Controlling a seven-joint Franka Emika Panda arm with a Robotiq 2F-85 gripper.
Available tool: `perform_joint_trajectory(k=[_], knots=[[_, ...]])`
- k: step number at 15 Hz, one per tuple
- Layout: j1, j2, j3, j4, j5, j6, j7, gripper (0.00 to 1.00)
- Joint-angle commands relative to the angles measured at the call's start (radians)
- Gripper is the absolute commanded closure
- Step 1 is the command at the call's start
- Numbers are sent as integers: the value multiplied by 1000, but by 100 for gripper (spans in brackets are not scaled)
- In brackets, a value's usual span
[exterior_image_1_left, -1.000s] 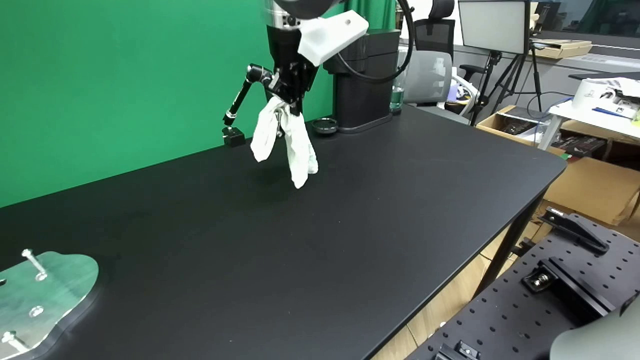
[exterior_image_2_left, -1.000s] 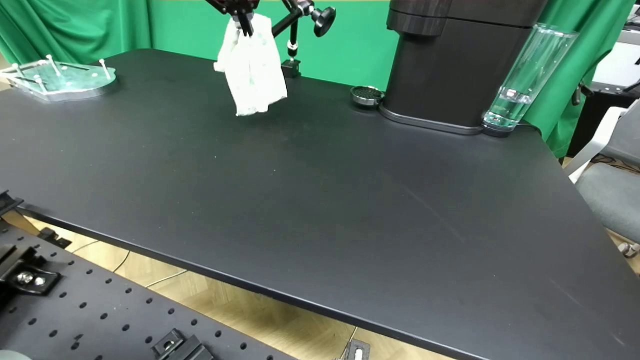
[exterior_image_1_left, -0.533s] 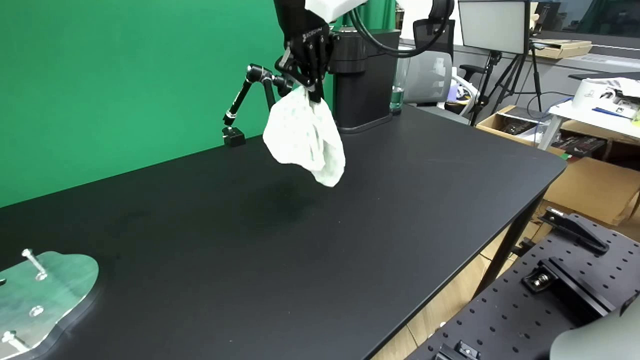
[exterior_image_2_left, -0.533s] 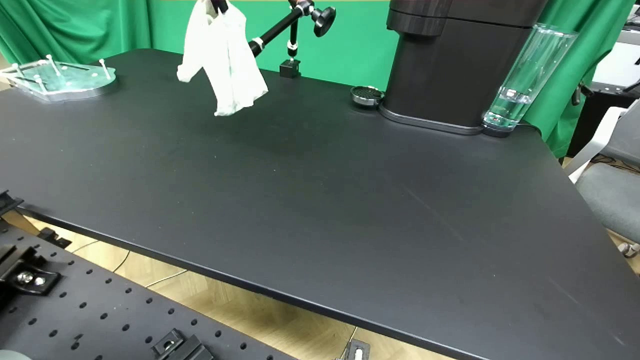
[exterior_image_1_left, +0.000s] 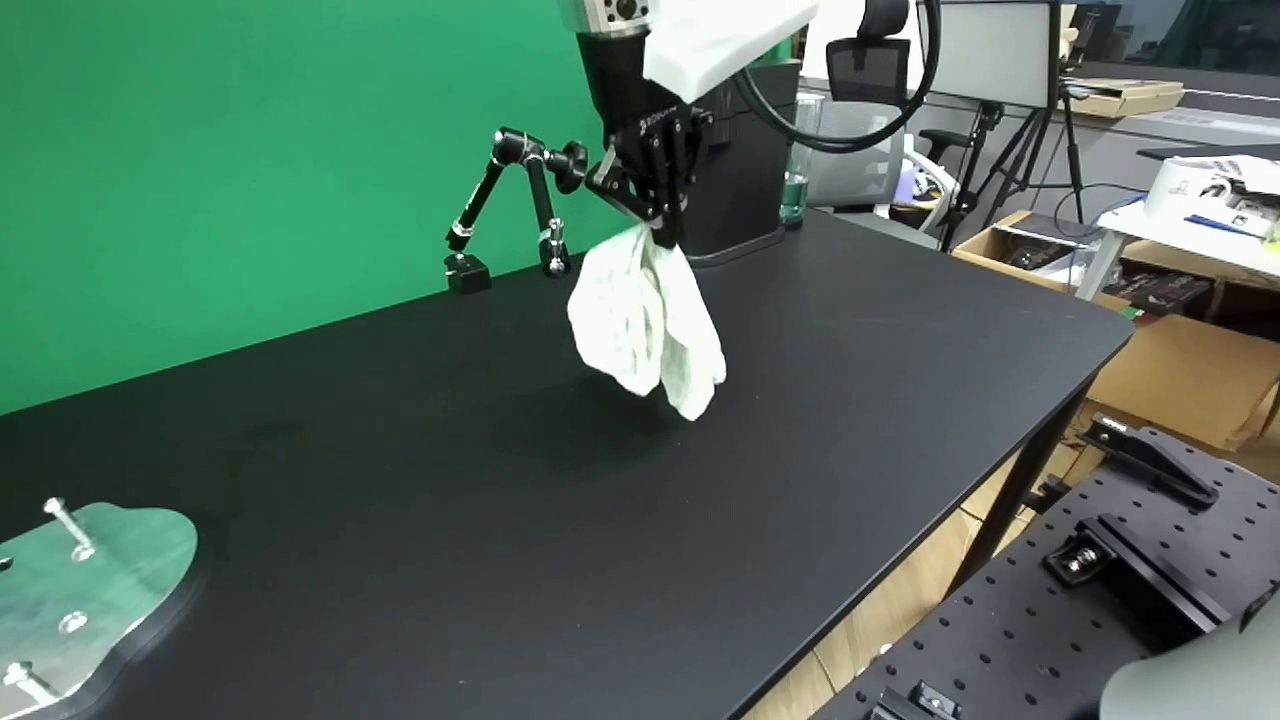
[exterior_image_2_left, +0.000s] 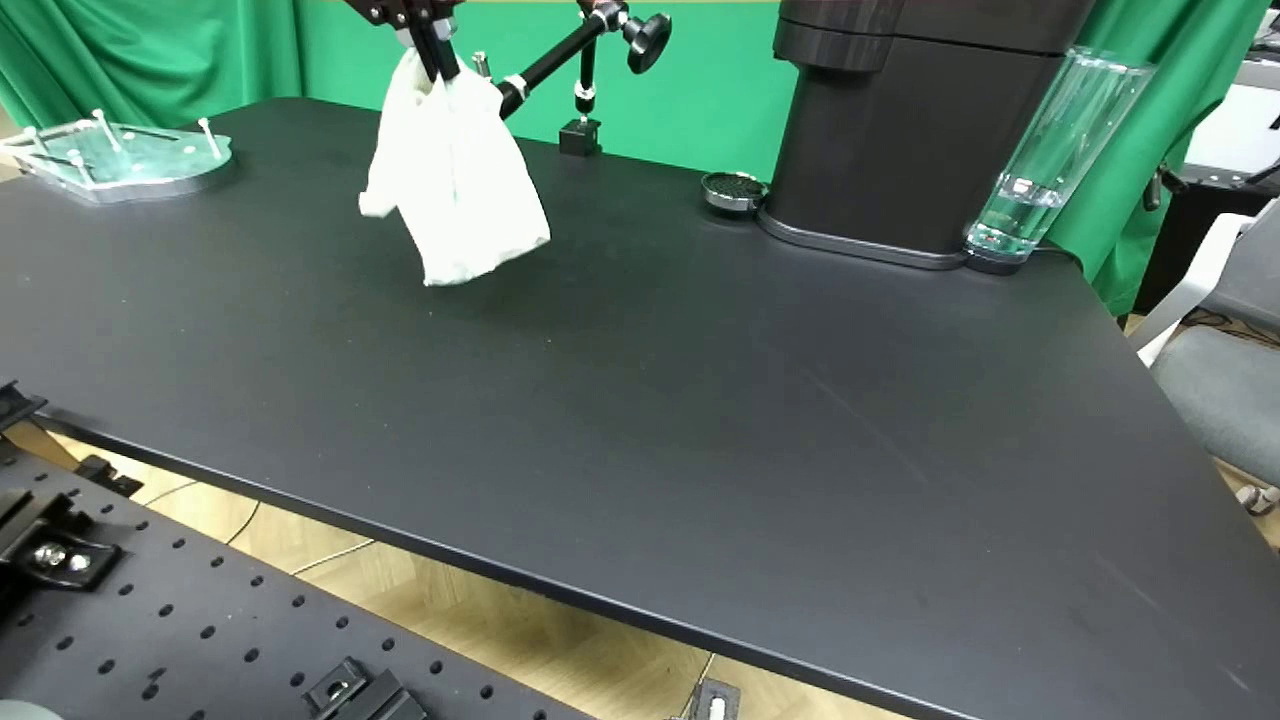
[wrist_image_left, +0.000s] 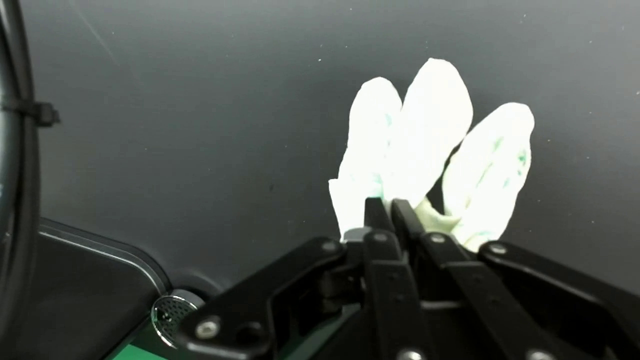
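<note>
White cloth (exterior_image_1_left: 625, 315) in your grip, and there it hangs, bunched at the top, loose below, over the black desk (exterior_image_1_left: 450, 520) on the side toward the green backdrop (exterior_image_2_left: 690, 100). Your fingers (wrist_image_left: 376, 215) are drawn nearly together, pinching its gathered upper part; in the wrist view the folds fan out beyond the tips. So, how far along? I'd call the pick-up done: the cloth looks raised in both exterior views, though whether its lowest corner brushes the surface is hard to say. What's left, by my reading: the cloth isn't laid, spread or folded anywhere, and letting go is undone. Close by, the jointed black stand (exterior_image_1_left: 512, 148) is your nearest neighbour; the round metal piece (exterior_image_2_left: 734, 192) sits well apart, just beside the tall black appliance (exterior_image_2_left: 900, 130).
</note>
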Motion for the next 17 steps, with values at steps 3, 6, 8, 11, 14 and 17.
perform_joint_trajectory(k=[3, 6, 8, 11, 14, 17], knots=[[-18, 56, 1, 1, -16, 47, 24, 45], [-11, 61, 1, 2, 9, 18, 11, 26], [-7, 55, 2, -4, 36, -4, -3, 13], [-6, 51, 1, -13, 56, -12, -3, 0], [-8, 53, -3, -19, 104, -19, -43, 0], [-7, 52, -4, -19, 147, -39, -92, 0]])
